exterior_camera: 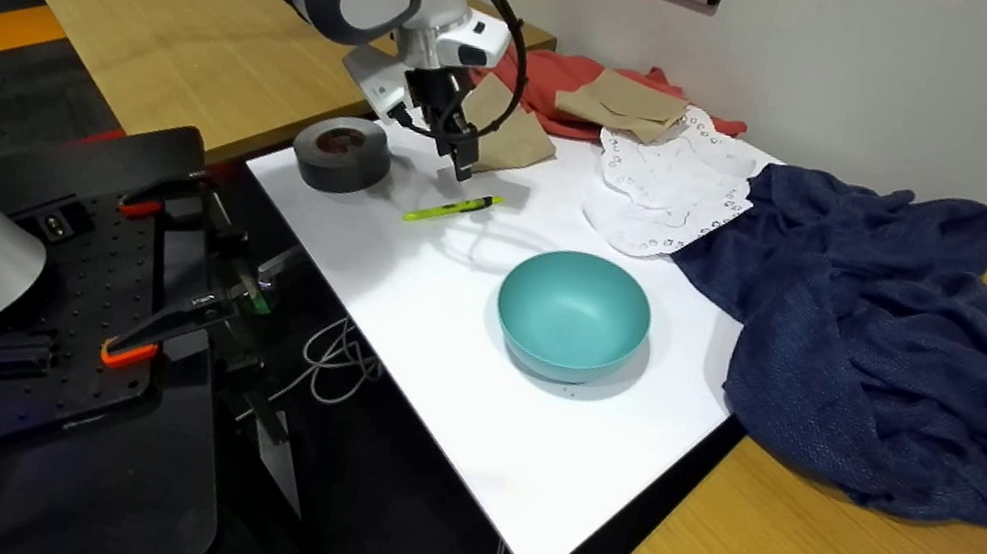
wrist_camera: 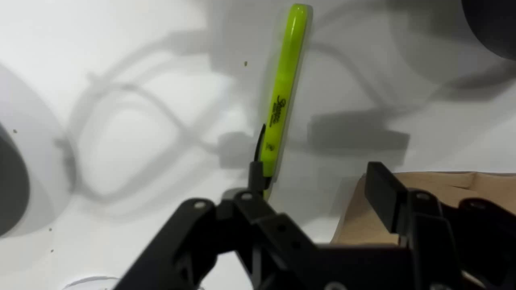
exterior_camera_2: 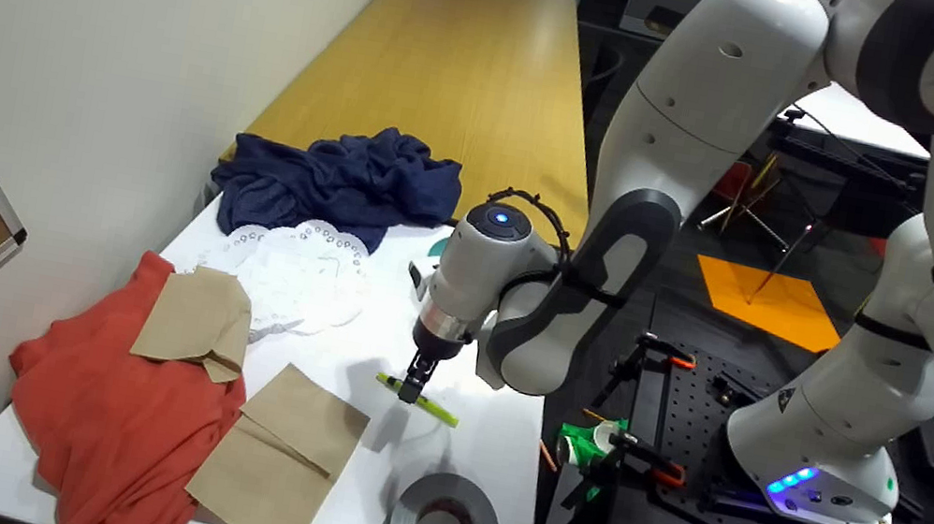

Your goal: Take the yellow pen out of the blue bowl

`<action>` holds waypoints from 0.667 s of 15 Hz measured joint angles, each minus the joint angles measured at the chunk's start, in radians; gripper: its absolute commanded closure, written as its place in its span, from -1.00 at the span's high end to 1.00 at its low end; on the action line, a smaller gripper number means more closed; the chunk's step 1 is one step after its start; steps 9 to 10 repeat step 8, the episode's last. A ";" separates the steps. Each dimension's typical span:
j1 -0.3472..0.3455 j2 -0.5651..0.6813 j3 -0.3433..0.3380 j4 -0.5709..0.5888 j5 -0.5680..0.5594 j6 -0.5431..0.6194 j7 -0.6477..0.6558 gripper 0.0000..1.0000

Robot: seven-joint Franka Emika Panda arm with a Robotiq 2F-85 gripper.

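The yellow pen (exterior_camera: 453, 209) lies flat on the white table, outside the bowl. It also shows in an exterior view (exterior_camera_2: 437, 410) and in the wrist view (wrist_camera: 284, 84). The blue bowl (exterior_camera: 573, 316) stands upright with nothing in it; an exterior view (exterior_camera_2: 438, 246) shows only a sliver of it behind the arm. My gripper (wrist_camera: 316, 175) is open above the pen's cap end, also seen in both exterior views (exterior_camera: 461, 172) (exterior_camera_2: 410, 393). In the wrist view the left finger overlaps the cap end; whether it touches is unclear. Nothing is between the fingers.
A grey tape roll (exterior_camera: 342, 155) stands near the pen. Brown paper (exterior_camera_2: 282, 459), a red cloth (exterior_camera_2: 118, 422), white doilies (exterior_camera: 666, 191) and a dark blue cloth (exterior_camera: 905, 360) lie round the table. A wall is at the back. A dark rounded shape (wrist_camera: 12, 181) in the wrist view is unclear.
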 measured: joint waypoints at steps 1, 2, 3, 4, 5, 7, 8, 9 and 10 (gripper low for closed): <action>0.000 -0.001 0.000 0.001 -0.003 0.000 0.000 1.00; 0.001 -0.001 0.000 0.002 -0.005 0.000 0.000 1.00; 0.001 -0.002 0.000 0.002 -0.006 0.000 0.000 1.00; 0.001 -0.003 0.000 0.002 -0.006 0.000 0.000 1.00; 0.001 -0.004 0.000 0.002 -0.007 0.000 0.000 1.00; 0.001 -0.005 0.000 0.002 -0.007 0.000 0.000 1.00; 0.001 -0.006 0.000 0.002 -0.007 0.000 0.000 1.00; 0.001 -0.006 0.000 0.002 -0.007 0.000 0.000 1.00; 0.001 -0.006 0.000 0.002 -0.007 0.000 0.000 1.00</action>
